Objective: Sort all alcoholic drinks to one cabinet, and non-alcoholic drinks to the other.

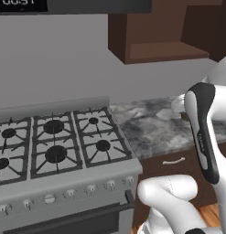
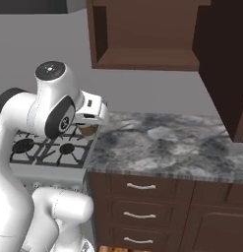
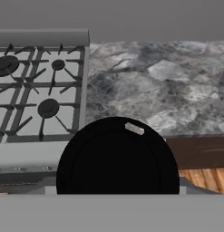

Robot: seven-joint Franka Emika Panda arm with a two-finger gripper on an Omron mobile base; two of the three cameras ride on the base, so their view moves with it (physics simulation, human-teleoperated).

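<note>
A tan paper coffee cup [image 2: 87, 130] hangs under my gripper [image 2: 89, 124], lifted above the seam between stove and counter. In the hand view its round dark lid [image 3: 115, 156] sits right below the camera and hides my fingertips. The gripper is shut on the cup's sides. Above and to the right, a dark brown wall cabinet [image 2: 142, 59] stands open with a plain brown inside and a bare shelf board [image 1: 167, 50]. Its door [image 2: 224, 74] hangs open at the right. The bottles and the can are out of view.
A gas stove [image 1: 55, 141] with black grates fills the left. The grey marbled counter [image 2: 167, 142] runs right of it, with brown drawers [image 2: 140, 187] below. A grey range hood [image 1: 78, 5] hangs over the stove.
</note>
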